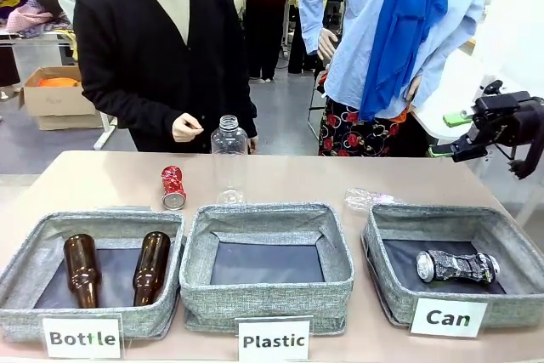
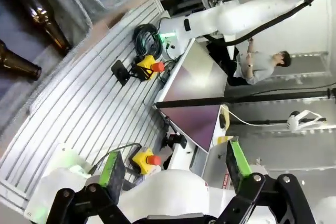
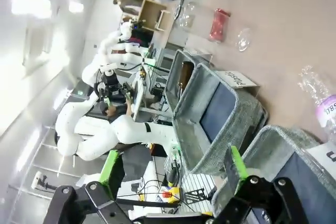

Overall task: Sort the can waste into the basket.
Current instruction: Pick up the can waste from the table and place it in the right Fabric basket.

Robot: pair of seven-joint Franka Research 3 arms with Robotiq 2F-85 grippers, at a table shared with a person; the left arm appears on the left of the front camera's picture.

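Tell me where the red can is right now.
In the front view the red can lies on the table left of centre, just behind the Bottle basket and left of the upright clear plastic bottle.

three grey baskets: plastic basket [image 1: 267, 295] in the middle, bottle basket [image 1: 21, 274] left of it, can basket [image 1: 391, 295] right. two brown glass bottles [image 1: 82, 269] [image 1: 150, 266], left of it. two cans — red can [image 1: 173, 187] behind-left, black can [image 1: 455, 267] right. two clear bottles — upright bottle [image 1: 229, 159] just behind it, crushed bottle [image 1: 367, 200] behind-right.
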